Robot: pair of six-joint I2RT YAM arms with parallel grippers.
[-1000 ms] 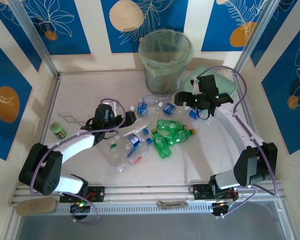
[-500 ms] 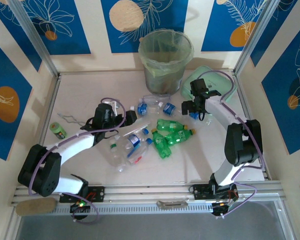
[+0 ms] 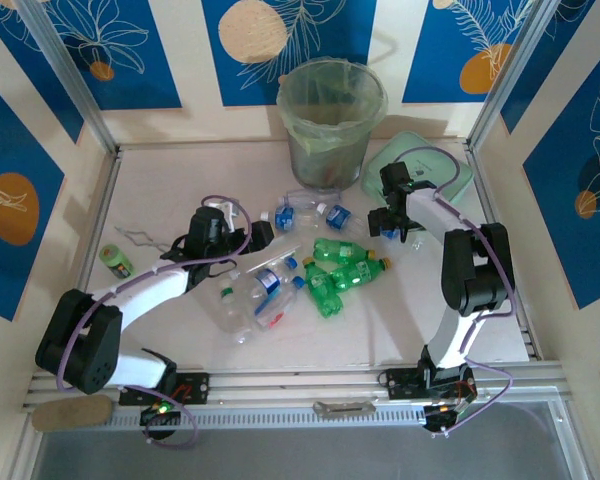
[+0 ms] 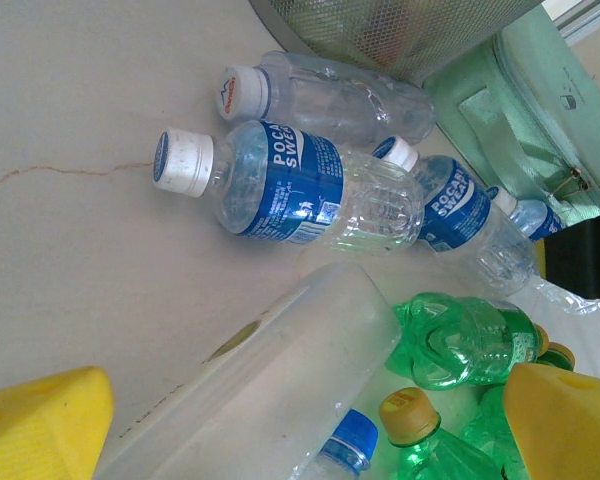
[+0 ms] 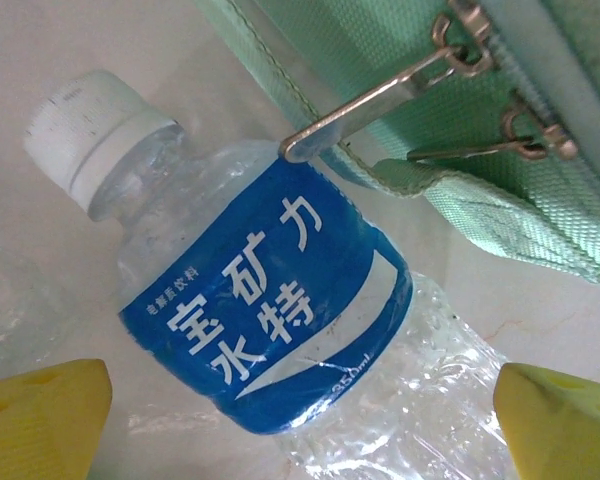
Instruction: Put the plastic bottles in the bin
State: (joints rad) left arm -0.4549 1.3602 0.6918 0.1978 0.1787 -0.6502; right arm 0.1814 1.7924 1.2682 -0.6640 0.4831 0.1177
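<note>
The blue-labelled bottle [image 5: 265, 340] lies on its side on the table [image 3: 180, 180], just beside the green case [image 5: 480, 120], a little forward and right of the bin [image 3: 332, 110]. Your right gripper [image 5: 300, 415] has come down over it in the last second as the arm folded in. Its jaws now stand wide on either side, holding nothing, which looks like the set-up for a grasp. The other bottles [image 3: 325, 270] lie untouched mid-table. Your left gripper [image 4: 305, 420] hangs over them unmoved, wide open and empty.

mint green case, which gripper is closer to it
Right. The right gripper sits just beside the case; the left gripper is beyond the bottle pile, well to its left.
</note>
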